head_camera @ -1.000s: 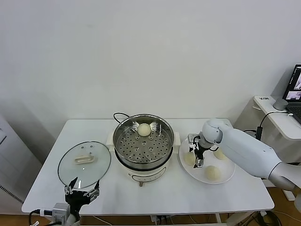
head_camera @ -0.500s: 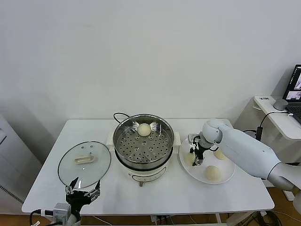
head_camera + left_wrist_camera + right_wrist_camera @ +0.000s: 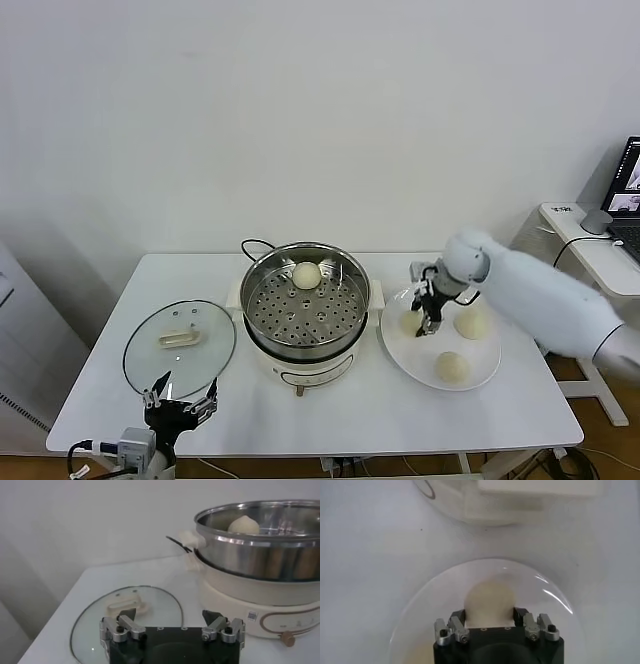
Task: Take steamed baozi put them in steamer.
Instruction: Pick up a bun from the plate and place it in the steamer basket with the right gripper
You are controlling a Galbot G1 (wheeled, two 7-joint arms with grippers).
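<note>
- Baozi (image 3: 307, 274) number one sits inside the steamer (image 3: 305, 310), at the far side of its perforated tray; we also see it over the steel rim from the left wrist.
- We find our left gripper (image 3: 178, 410) at the table's (image 3: 350, 410) near left edge, jaws spread apart and holding nothing, with the glass lid (image 3: 180, 345) lying flat just beyond it.
- Right of that gripper stands the steamer on its cream base, black cord (image 3: 255, 245) trailing behind.
- We see our right gripper (image 3: 428, 312) over the white plate (image 3: 440, 345), its fingers closed on either side of a bun (image 3: 489, 601).
- Two more buns (image 3: 472, 323) (image 3: 452, 367) lie on the plate, just right of and nearer than that gripper.
</note>
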